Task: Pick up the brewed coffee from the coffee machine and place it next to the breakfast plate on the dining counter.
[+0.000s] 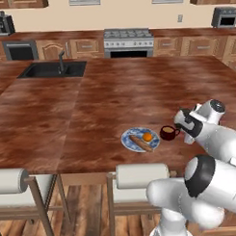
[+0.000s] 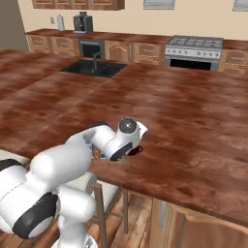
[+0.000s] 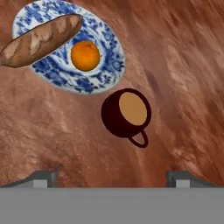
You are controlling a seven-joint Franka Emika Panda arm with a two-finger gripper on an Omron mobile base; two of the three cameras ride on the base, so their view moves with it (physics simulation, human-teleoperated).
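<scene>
Claw [image 3: 112,177] open above unlabelled mug [image 3: 126,113] beside plate [image 3: 105,74].

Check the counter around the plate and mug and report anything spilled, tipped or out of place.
Nothing stands out. The mug stands upright beside the plate on the dining counter, coffee inside, none spilled. The bread overhangs the plate's rim slightly.

Mug [image 1: 168,133] upright on counter [image 1: 90,106] near its front edge, just right of plate [image 1: 140,139]; sink [image 1: 53,69] set in far-left corner; coffee machine [image 1: 2,23] on back wall run
</scene>
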